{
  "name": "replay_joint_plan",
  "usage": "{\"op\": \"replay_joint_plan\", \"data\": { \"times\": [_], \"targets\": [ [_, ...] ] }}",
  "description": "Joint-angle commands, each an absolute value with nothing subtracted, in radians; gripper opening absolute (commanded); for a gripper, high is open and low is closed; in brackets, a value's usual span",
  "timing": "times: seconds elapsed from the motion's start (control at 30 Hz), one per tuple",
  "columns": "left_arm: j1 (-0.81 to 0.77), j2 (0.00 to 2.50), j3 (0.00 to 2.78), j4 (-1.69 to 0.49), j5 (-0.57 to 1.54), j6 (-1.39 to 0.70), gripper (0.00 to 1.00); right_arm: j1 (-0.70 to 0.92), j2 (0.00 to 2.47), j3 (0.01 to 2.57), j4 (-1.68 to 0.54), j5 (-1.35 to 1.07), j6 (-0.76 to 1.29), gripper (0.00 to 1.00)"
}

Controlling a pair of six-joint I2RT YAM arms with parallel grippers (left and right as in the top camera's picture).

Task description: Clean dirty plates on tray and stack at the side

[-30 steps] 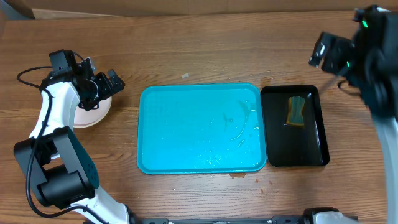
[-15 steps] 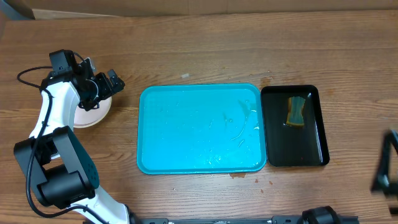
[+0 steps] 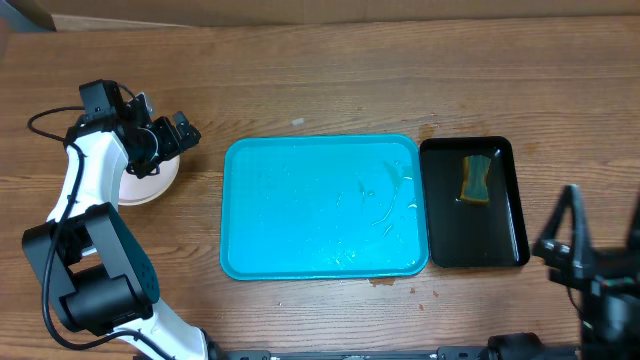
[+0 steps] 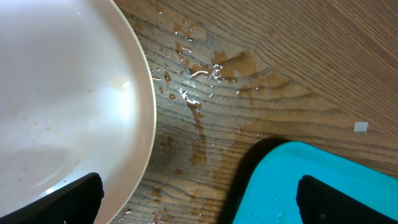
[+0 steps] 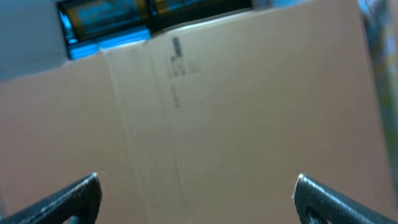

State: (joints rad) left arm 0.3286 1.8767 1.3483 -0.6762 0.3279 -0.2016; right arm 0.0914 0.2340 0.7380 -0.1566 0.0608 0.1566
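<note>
Wooden table [image 3: 320, 80], wet by the pile. Turquoise tray [image 3: 300, 210] sits at centre, bare, long axis running left-right. Just left of it the plates [image 3: 150, 186] lie flat and face up, count unclear, round so no long axis. The left gripper [image 3: 160, 130] hovers over them, jaws wide, empty. The right gripper [image 3: 598, 245] is well apart, wide, empty. Not near done: right gripper to the sponge next, don't clip the rim.
</note>
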Motion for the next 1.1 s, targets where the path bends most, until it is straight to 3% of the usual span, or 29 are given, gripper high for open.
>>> {"op": "replay_joint_plan", "data": {
  "times": [0.0, 0.17, 0.47, 0.87, 1.07],
  "targets": [
    [0.325, 1.891, 1.348, -0.676, 0.326, -0.179, 1.00, 0.083, 0.179, 0.582, -0.025, -0.030, 0.152, 1.00],
    [0.325, 1.891, 1.348, -0.676, 0.325, -0.179, 1.00, 0.083, 0.112, 0.368, 0.132, -0.046, 0.152, 1.00],
    [0.325, 1.891, 1.348, -0.676, 0.326, -0.179, 1.00, 0.083, 0.026, 0.150, 0.196, -0.044, 0.152, 1.00],
    [0.325, 1.891, 1.348, -0.676, 0.326, -0.179, 1.00, 0.083, 0.003, 0.052, 0.168, -0.049, 0.152, 1.00],
    [0.325, 1.891, 1.348, -0.676, 0.326, -0.179, 1.00, 0.083, 0.003, 0.050, 0.046, -0.059, 0.151, 1.00]
  ]
}}
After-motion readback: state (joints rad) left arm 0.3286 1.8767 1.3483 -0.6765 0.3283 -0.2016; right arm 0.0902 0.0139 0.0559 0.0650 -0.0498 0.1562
